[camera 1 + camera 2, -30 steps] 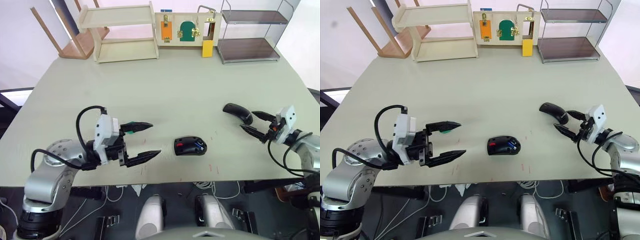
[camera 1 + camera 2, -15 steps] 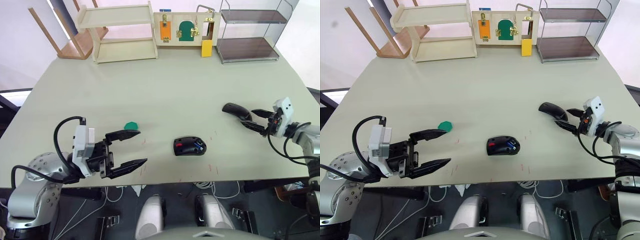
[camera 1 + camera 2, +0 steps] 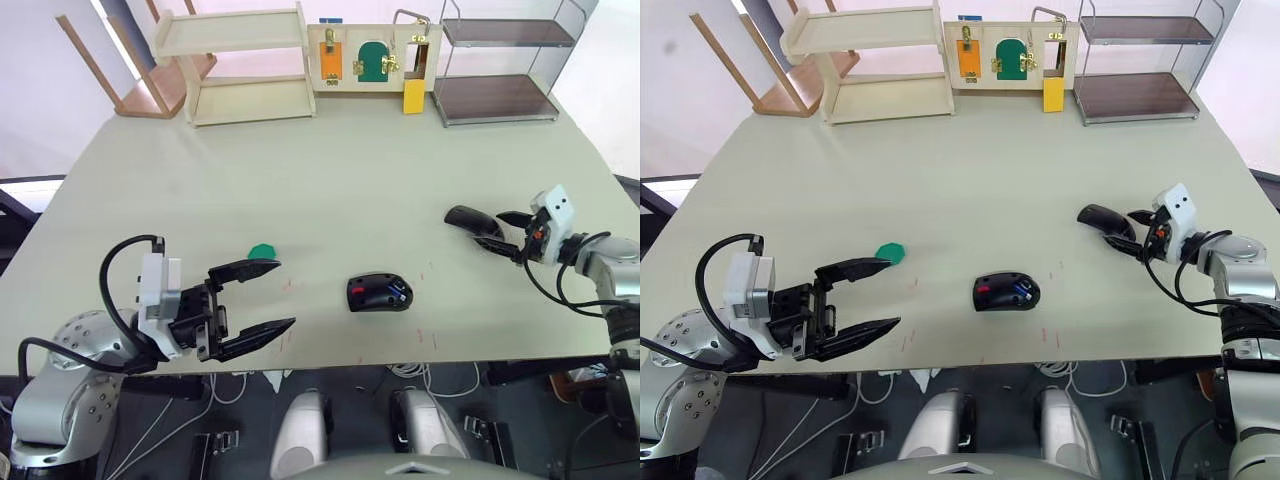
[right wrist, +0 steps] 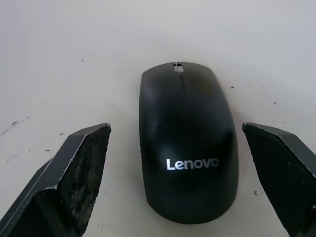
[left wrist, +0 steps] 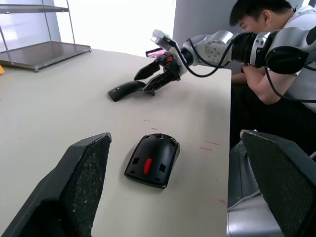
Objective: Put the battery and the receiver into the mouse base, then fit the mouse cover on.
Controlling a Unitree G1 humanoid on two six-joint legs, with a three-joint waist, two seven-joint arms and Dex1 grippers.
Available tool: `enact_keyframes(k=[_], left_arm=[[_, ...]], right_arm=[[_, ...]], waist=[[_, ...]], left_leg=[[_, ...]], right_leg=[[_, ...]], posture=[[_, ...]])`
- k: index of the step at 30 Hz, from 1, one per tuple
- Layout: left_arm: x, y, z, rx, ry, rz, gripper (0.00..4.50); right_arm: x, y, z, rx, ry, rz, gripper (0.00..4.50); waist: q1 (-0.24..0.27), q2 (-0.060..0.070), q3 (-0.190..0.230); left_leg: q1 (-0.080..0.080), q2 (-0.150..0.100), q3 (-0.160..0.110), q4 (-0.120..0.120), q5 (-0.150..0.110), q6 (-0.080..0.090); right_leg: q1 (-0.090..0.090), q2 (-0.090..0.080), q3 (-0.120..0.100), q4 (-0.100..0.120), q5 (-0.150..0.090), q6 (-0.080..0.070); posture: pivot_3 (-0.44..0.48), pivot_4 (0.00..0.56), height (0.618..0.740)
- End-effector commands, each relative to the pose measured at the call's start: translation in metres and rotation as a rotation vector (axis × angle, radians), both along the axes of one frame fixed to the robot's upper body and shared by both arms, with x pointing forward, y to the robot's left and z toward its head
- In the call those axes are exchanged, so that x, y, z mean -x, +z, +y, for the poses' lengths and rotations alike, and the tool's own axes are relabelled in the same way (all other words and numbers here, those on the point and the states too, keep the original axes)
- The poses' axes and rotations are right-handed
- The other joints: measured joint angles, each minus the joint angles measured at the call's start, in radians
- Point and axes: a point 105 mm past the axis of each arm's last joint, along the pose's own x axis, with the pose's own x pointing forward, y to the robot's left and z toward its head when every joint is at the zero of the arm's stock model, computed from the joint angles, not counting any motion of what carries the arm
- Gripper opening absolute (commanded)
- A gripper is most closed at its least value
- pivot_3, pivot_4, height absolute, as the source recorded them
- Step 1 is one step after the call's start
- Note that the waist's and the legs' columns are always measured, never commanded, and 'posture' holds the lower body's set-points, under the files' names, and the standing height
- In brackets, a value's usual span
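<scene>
The mouse base (image 3: pixel 380 293) lies open-side up near the table's front edge, with a red part and the blue battery (image 3: pixel 400 293) showing inside it. I cannot make out the receiver. The mouse cover (image 3: pixel 472 220), a glossy black shell marked Lenovo (image 4: pixel 186 143), lies on the table to the right. My right gripper (image 3: pixel 497 230) is open, with its fingers (image 4: pixel 79 168) on either side of the cover's rear end, not touching it. My left gripper (image 3: pixel 285 293) is open and empty, left of the base (image 5: pixel 153 159).
A green disc (image 3: pixel 262 250) lies just beyond my left gripper. A wooden shelf (image 3: pixel 240 65), a latch board (image 3: pixel 375 55) and a wire rack (image 3: pixel 500 70) line the far edge. A person (image 5: pixel 276 64) sits beside the table's right side.
My left gripper has drawn back toward the near left, uncovering the green disc. My right gripper has moved in around the mouse cover's rear.
</scene>
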Motion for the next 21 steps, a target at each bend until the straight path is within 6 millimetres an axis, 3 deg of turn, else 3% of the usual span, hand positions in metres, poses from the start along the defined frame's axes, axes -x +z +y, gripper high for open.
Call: enact_keyframes(k=[1,21], left_arm=[[0.004,0.009,-0.002,-0.007,-0.021,-0.048,4.47],[0.001,0.006,-0.002,-0.02,-0.023,-0.058,4.47]], right_arm=[[-0.002,0.005,-0.002,0.045,0.01,-0.027,4.5],[-0.003,0.011,-0.016,-0.008,-0.027,-0.06,4.5]], waist=[[-0.001,0.0,0.0],[-0.002,0.0,0.0]], left_leg=[[0.0,0.0,0.0,0.0,0.0,0.0],[0.0,0.0,0.0,0.0,0.0,0.0]], right_leg=[[0.0,0.0,0.0,0.0,0.0,0.0],[0.0,0.0,0.0,0.0,0.0,0.0]], posture=[[0.0,0.15,0.74],[0.0,0.15,0.74]])
